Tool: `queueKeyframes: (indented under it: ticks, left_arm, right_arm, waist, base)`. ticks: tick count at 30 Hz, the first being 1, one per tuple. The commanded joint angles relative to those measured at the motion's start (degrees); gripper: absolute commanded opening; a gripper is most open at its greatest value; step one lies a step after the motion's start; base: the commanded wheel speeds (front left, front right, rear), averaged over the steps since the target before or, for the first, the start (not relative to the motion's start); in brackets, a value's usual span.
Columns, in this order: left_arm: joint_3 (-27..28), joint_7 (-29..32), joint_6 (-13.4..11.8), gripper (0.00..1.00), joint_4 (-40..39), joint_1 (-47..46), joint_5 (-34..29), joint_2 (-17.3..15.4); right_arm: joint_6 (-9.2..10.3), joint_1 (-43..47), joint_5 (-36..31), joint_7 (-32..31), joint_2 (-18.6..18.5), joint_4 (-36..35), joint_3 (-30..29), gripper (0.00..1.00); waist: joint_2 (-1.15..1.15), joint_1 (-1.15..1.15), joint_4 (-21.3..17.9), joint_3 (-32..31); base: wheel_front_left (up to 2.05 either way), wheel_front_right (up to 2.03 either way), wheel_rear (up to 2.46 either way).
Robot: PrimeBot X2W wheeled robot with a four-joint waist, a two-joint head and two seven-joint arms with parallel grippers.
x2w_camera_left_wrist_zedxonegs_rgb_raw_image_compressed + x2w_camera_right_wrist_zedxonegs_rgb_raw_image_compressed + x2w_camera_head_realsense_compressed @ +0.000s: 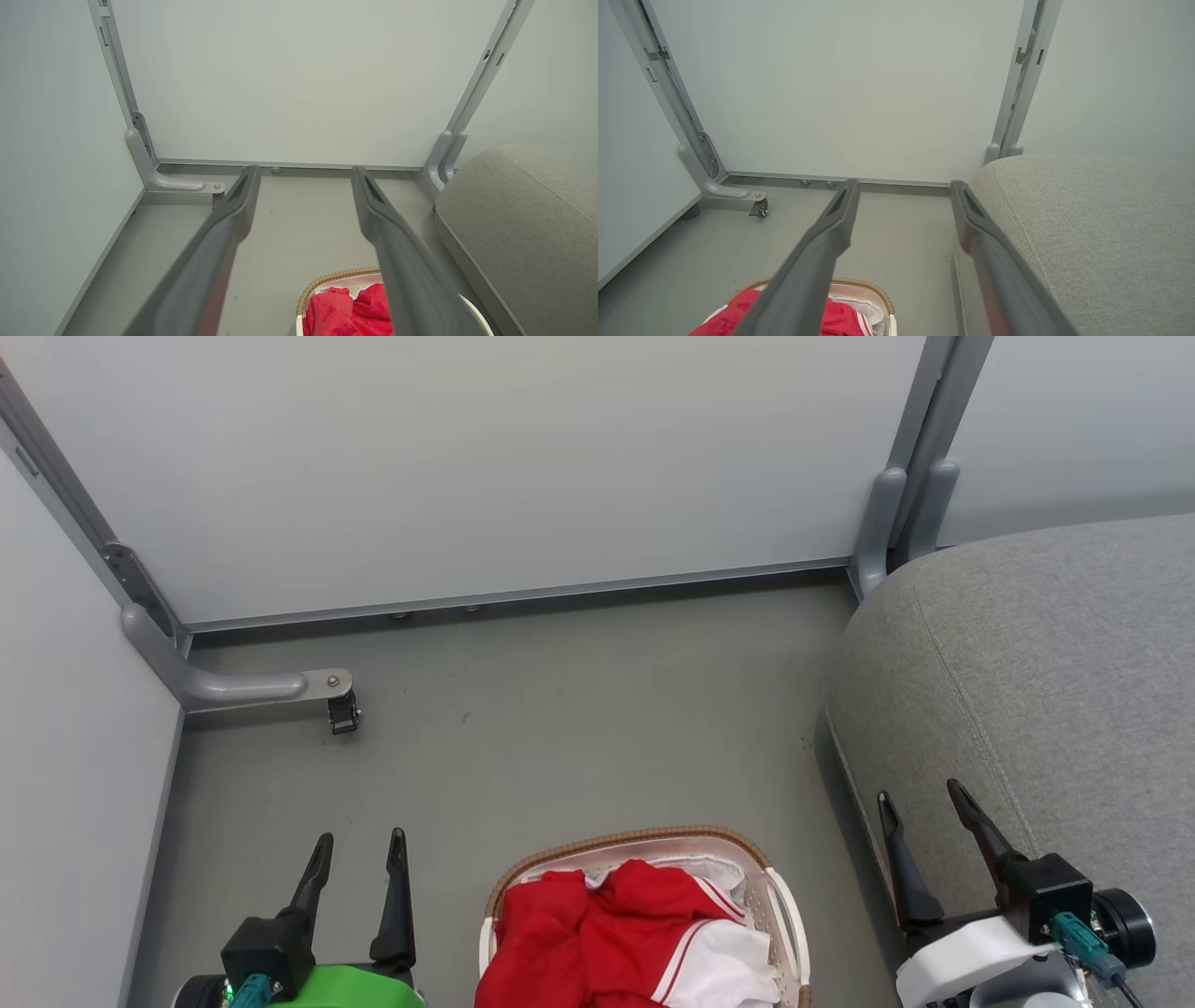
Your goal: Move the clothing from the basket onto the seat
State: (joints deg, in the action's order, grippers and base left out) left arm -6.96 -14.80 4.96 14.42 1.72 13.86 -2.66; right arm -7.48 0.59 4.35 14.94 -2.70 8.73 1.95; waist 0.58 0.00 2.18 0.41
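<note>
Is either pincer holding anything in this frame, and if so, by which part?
Nothing is held. The left pincer and the right pincer both stand open and empty. The red clothing lies in the basket, between them.

Grey floor [579,709] lay open between the basket [644,834] and the back wall panel [467,457]. The basket mouth stood open from above, with red clothing [579,933] heaped to its rim. At left, a side wall panel [65,756] and a caster foot [271,686] jutted onto the floor. At right, the seat [1046,691] stood near the basket, a narrow floor strip between them. The left gripper [362,835] hung with fingers spread over the floor, and the right gripper [918,791] with fingers spread at the seat's edge.
</note>
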Motion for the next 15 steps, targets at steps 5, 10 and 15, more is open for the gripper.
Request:
queueKeyframes:
  ticks: [5, 10, 15]
  left_arm:
    - [0.04, -0.37, -0.23, 1.00, 0.18, 0.42, -0.58, -0.39]
    - [-0.02, -0.37, -0.18, 1.00, 0.31, 0.26, -0.57, -0.39]
    - [-0.10, -0.37, -0.16, 1.00, 0.33, 0.31, -0.52, -0.39]
  right_arm:
    - [-0.02, 0.88, -0.70, 0.36, -0.33, -0.15, -0.21, 1.00]
    - [-0.01, 0.75, -0.68, 0.35, -0.33, 0.00, -0.23, 1.00]
    - [-0.01, 0.70, -0.61, 0.35, -0.33, 0.02, -0.29, 1.00]
  waist:
    - [-0.58, 0.00, 0.00, 0.07]
    - [-0.58, 0.00, 0.01, 0.04]
    - [-0.58, 0.00, -0.01, 0.03]
  base:
    - [0.00, 0.00, 0.00]
    - [0.00, 0.00, 0.00]
    - [0.00, 0.00, 0.00]
